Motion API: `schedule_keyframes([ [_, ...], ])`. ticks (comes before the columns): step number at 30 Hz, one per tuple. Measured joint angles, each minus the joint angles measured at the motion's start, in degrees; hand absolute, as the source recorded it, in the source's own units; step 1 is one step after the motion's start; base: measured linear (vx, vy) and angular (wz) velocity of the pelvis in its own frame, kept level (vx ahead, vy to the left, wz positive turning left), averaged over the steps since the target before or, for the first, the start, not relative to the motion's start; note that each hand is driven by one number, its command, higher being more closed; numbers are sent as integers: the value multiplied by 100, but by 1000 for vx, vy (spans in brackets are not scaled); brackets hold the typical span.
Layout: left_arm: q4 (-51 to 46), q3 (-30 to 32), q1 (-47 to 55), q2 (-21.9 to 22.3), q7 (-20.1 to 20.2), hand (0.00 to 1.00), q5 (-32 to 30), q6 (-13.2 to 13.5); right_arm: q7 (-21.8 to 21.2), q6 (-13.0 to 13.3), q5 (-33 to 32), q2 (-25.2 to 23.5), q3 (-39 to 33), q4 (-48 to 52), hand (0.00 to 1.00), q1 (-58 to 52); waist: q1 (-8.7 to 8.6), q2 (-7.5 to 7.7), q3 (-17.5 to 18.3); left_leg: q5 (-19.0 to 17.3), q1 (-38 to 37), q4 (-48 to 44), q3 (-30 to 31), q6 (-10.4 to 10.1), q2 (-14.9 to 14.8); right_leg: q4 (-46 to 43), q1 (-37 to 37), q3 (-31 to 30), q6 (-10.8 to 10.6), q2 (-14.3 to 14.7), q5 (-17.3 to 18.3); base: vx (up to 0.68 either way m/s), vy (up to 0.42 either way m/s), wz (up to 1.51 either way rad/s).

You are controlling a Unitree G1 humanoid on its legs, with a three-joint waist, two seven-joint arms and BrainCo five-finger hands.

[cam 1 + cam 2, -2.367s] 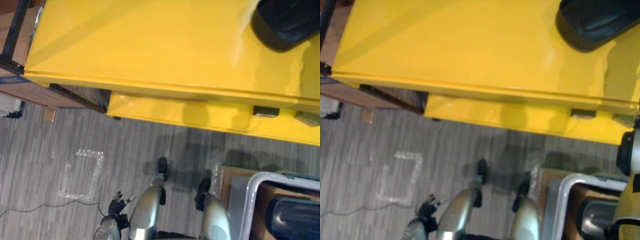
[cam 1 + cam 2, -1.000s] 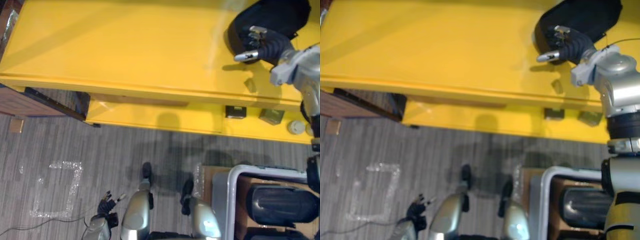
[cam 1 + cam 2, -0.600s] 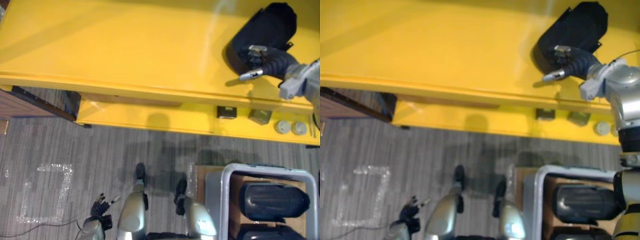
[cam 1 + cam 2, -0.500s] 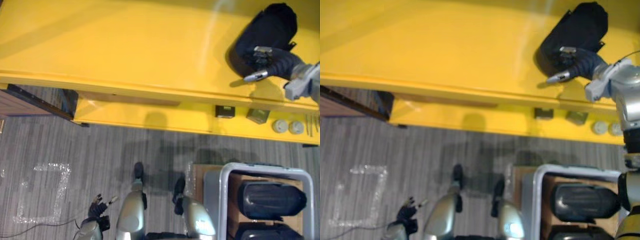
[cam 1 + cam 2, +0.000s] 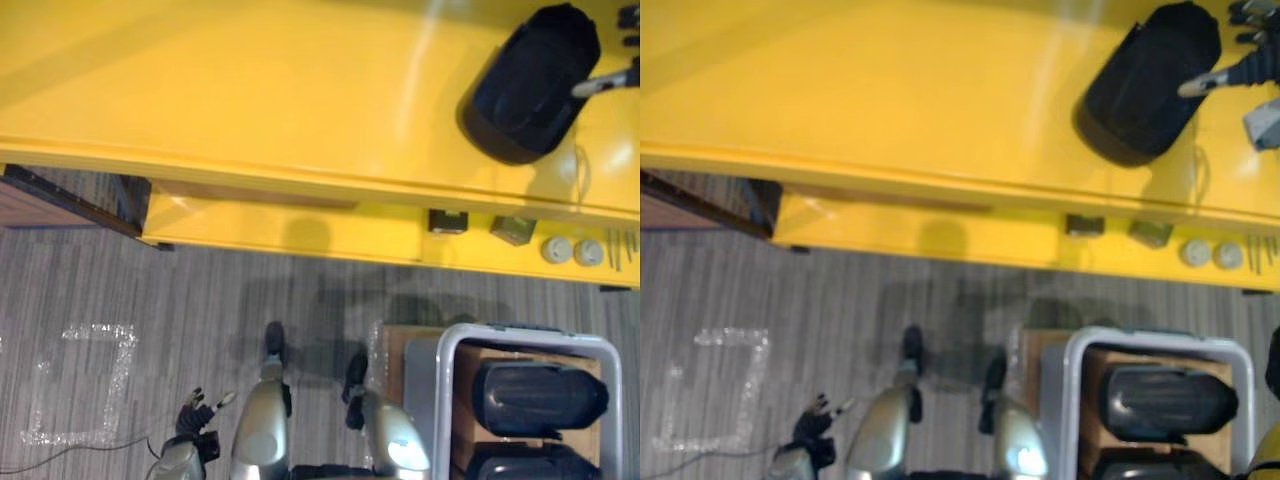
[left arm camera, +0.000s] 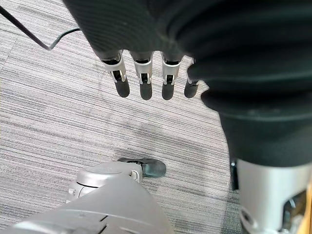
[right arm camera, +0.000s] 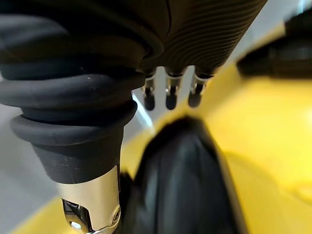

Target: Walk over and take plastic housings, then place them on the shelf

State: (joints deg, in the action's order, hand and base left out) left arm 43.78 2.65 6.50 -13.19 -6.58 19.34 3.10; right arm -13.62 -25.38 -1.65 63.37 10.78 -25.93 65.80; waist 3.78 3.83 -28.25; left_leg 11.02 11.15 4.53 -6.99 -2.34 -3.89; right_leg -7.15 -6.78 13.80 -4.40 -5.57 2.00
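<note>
The robot's right hand (image 5: 1230,75) reaches in from the upper right with its fingers (image 7: 168,95) straight and spread. It is open round nothing and sits just beside the far edge of a black plastic housing (image 5: 528,85). I cannot tell whether a fingertip touches that edge. The housing lies on its side on the flat top of a wide yellow shelf (image 5: 250,90), near the shelf's right end, so this piece looks delivered. The loose, extended fingers fit a hand with no grip left to keep. The left hand (image 5: 195,418) hangs low at the robot's side over grey carpet (image 5: 150,290), its fingers (image 6: 141,83) relaxed and empty, likely kept clear because one arm is enough for this reach. At the lower right stands a grey-rimmed bin (image 5: 443,400) holding more black housings (image 5: 540,395), close to the robot so the next one is within an easy turn. A lower yellow ledge (image 5: 300,232) under the shelf top carries a few small dark blocks (image 5: 448,221) and pale discs (image 5: 557,249).
</note>
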Motion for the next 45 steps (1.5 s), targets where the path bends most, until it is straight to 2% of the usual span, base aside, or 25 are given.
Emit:
schedule_keyframes([
  [2, -4, -1, 0, 0, 1, 0, 0, -2, 151, 47, 43, 0, 24, -8, 0, 3, 3, 1, 0, 0, 0, 0, 0, 0, 2, 0, 0, 1, 0, -2, 0, 0, 0, 0],
  [3, -9, -4, 0, 1, 1, 0, 6, 0, 539, 143, -87, 0, 94, -14, 0, 11, 2, 0, 0, 0, 3, 0, 0, 0, 2, 0, -3, 0, 0, -2, 0, 0, 0, 0],
  [5, -10, -12, 0, 4, 2, 0, 44, 3, 971, 182, -220, -1, 99, -17, 0, 17, 4, 0, 0, 0, 10, 0, 1, 0, 2, 0, -9, 1, 0, -2, 0, 0, 0, 0],
  [6, -9, -58, 0, 6, 2, 0, 45, 5, 1502, 168, -227, -1, 89, -141, 0, 49, 12, 0, 0, 0, 25, -1, 5, 0, 4, -2, -21, 3, 1, -4, 0, 0, 0, 0],
  [8, -12, -99, 0, 14, 1, 0, 53, 4, 1746, 126, -278, -5, 33, -327, 0, 52, 22, -2, 0, 0, 36, -1, 12, 0, 10, -3, -29, 8, 1, -10, 1, 0, 0, 0],
  [10, -11, -180, 0, 28, 1, 0, 66, -11, 2066, 93, -677, -105, -255, -787, 0, 43, 26, -21, -6, 2, 62, -2, 18, 3, 31, -17, -57, 12, 1, -31, 1, 3, 8, 2],
  [12, -14, -238, 0, 32, 1, 0, 84, -7, 2266, 67, -1005, -197, -506, -1212, 0, 16, 25, -70, -30, 8, 79, -2, 22, 11, 51, -30, -76, 14, -1, -47, 0, 0, 0, 0],
  [14, -11, -311, 0, 65, 0, 0, 94, 0, 2474, 72, -1241, -324, -705, -1768, 0, -12, 31, -187, -49, 10, 90, -3, 24, 14, 72, -49, -95, 13, -3, -59, -1, 0, 0, 0],
  [15, -10, -328, 0, 78, 0, 0, 95, 3, 2511, 75, -1266, -336, -723, -1879, 0, -15, 35, -230, -56, 12, 91, -3, 25, 16, 76, -54, -98, 14, -4, -63, -1, 0, 0, 0],
  [18, 17, -384, -1, 220, -2, 0, 99, 8, 2716, 204, -1583, -354, -732, -2475, 0, -15, 87, -523, -42, 17, 94, -2, 34, 24, 88, -88, -109, 20, -12, -63, 6, 0, 0, 0],
  [21, 34, -413, 0, 280, -3, 0, 107, 10, 2912, 320, -1835, -444, -742, -2768, 0, -14, 99, -623, -43, 19, 95, -2, 41, 25, 79, -128, -125, 23, -15, -66, 33, 0, 0, 0],
  [24, 42, -515, -1, 280, -3, 0, 110, 15, 2957, 525, -2252, -538, -745, -2961, 0, -14, 116, -663, -42, 20, 96, -2, 51, 23, 65, -173, -143, 30, -3, -79, 67, 0, 0, 0],
  [30, 39, -577, -1, 354, 2, 0, 109, 11, 2988, 719, -2229, -543, -793, -3146, 0, 80, 179, -694, -32, 21, 122, -2, 64, 23, 105, -487, -311, 26, -11, -161, 237, 6, -5, 2],
  [34, 38, -615, -15, 466, 6, 0, 109, 13, 3001, 990, -2200, -543, -792, -3317, 0, 330, 177, -830, -42, 46, 212, -2, 81, 24, 110, -604, -441, 34, -11, -182, 265, 2, -3, 1],
  [39, 35, -756, -16, 474, 10, 0, 284, 12, 2998, 1418, -2226, -543, -784, -3331, 0, 354, 178, -973, -17, 68, 245, -2, 120, 1, 146, -989, -627, 42, -1, -273, 464, 2, -21, 4],
  [45, 34, -811, -16, 510, 47, 0, 290, 12, 2991, 1690, -1938, -545, -607, -3327, 0, 446, 191, -1095, 33, 113, 299, -2, 157, -18, 167, -1300, -824, 59, 24, -346, 646, 2, -40, 4],
])
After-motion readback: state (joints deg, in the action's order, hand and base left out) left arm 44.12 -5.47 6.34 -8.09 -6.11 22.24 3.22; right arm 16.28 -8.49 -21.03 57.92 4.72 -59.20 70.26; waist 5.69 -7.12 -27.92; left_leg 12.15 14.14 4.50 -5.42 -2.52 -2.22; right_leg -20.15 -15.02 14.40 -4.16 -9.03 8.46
